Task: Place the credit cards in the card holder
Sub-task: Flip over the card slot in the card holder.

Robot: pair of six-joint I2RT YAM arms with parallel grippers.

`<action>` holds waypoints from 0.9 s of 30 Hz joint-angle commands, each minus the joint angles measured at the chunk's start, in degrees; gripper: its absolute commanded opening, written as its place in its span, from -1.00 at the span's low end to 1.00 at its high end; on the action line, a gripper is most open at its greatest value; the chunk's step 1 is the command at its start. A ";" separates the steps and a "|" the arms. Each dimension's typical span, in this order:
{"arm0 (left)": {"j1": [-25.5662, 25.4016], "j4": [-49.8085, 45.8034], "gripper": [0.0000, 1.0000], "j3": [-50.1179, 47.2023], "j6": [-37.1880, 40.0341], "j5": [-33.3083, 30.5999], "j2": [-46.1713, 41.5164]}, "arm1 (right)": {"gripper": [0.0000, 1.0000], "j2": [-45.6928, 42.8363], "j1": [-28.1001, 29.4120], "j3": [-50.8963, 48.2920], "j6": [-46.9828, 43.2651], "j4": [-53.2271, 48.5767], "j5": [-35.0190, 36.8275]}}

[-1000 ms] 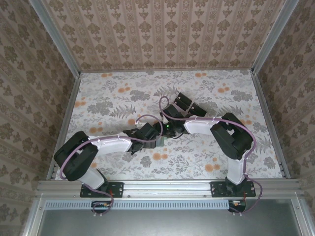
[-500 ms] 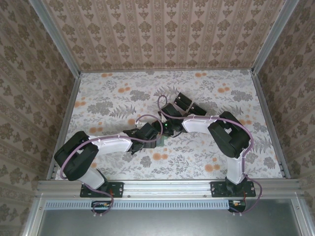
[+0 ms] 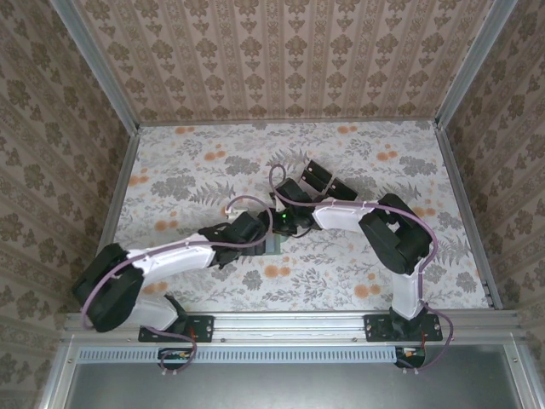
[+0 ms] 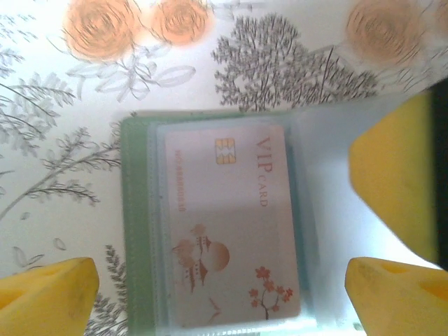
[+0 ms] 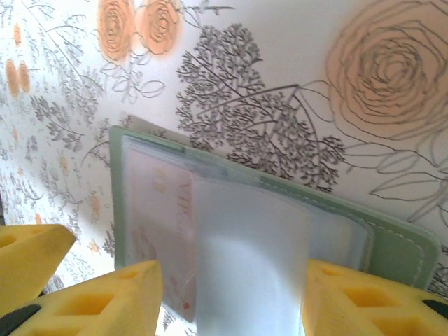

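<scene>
The card holder [image 4: 134,231] lies open on the flowered table, a dull-green wallet with clear pockets. A pinkish VIP credit card [image 4: 231,224] sits in its left pocket. My left gripper [image 4: 220,280] hovers over that card, wide open, its right yellow finger over the holder's right pocket. My right gripper [image 5: 234,276] is part open over a pale clear pocket of the holder. In the top view both grippers, left [image 3: 258,232] and right [image 3: 284,223], meet over the holder [image 3: 274,247] at mid-table.
A clear tray with black blocks [image 3: 328,181] lies just behind the right wrist. The right gripper's yellow finger [image 4: 399,175] stands close beside the left gripper's right finger. Patterned walls enclose the table on three sides.
The left arm's elbow has swung down toward the near left corner, its wrist staying over the holder. The right wrist has crept slightly left.
</scene>
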 commanded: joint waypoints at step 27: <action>11.92 -2.57 1.00 -9.97 0.16 3.22 -24.07 | 0.08 11.81 8.74 19.01 1.38 -12.03 1.80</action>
